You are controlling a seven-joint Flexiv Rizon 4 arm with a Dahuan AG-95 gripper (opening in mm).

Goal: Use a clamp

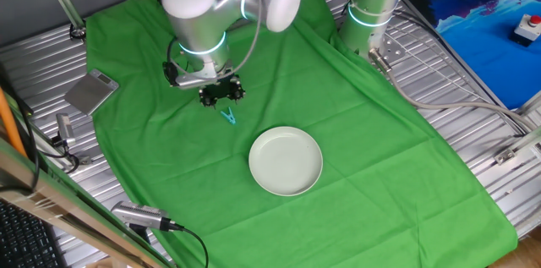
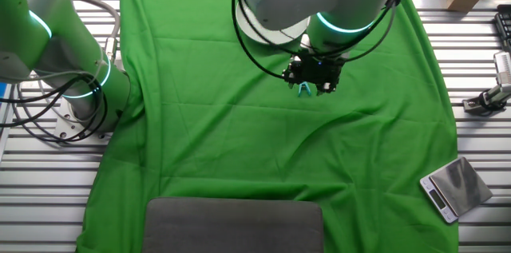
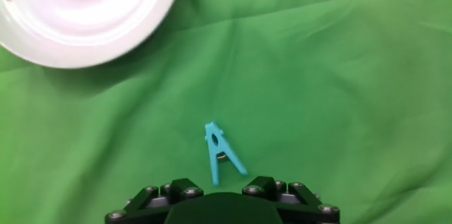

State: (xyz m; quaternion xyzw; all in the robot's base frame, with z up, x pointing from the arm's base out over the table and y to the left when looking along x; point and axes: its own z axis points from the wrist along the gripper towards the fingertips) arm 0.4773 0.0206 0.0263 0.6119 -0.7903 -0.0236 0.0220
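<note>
Teal plastic V-legged clamp (image 3: 221,152) on wrinkled green cloth (image 3: 339,75).

Silver-white arm (image 1: 199,6), cyan glowing joint rings, black screw-studded hand (image 1: 221,92).

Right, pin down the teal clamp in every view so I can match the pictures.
One fixed view: clamp on the green cloth, just below the gripper, up-left of the white plate.
Other fixed view: clamp peeks out under the gripper.
Hand view: lower centre, plate top left.
Shared landmark: the gripper.
</note>
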